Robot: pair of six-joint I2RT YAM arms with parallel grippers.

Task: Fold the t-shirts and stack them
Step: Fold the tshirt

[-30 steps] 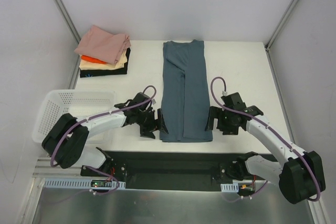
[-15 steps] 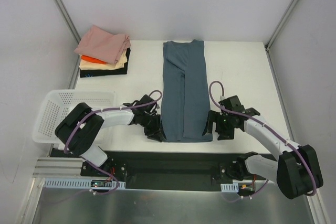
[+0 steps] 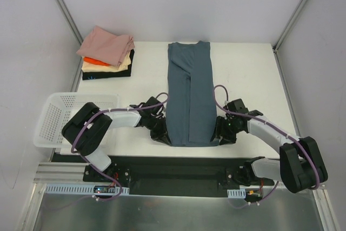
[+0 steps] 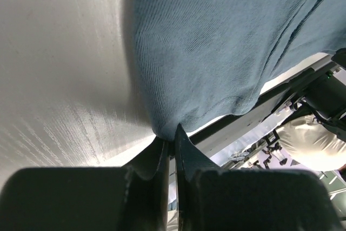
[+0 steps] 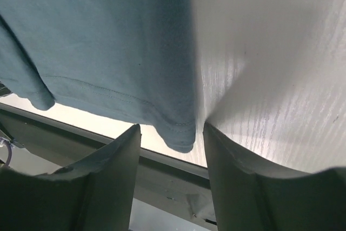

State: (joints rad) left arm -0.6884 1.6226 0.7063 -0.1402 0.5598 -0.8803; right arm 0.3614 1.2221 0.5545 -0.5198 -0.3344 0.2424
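Note:
A slate-blue t-shirt (image 3: 189, 93) lies folded into a long strip down the middle of the table, hem toward the arms. My left gripper (image 3: 162, 136) sits at its near left corner. In the left wrist view the left gripper (image 4: 170, 133) is shut, pinching that corner of the blue cloth (image 4: 216, 41). My right gripper (image 3: 220, 135) is at the near right corner. In the right wrist view the right gripper (image 5: 172, 133) is open, its jaws either side of the hem corner of the blue shirt (image 5: 108, 36), with gaps on both sides.
A stack of folded t-shirts (image 3: 107, 52), pink on top of orange, cream and black, sits at the back left corner. A white lattice basket (image 3: 59, 114) hangs off the table's left side. The table's near edge (image 3: 189, 150) runs just in front of both grippers.
Both grippers slid inward to the blue shirt's near corners. The left one shut on the left corner. The right one's jaws narrowed around the right corner.

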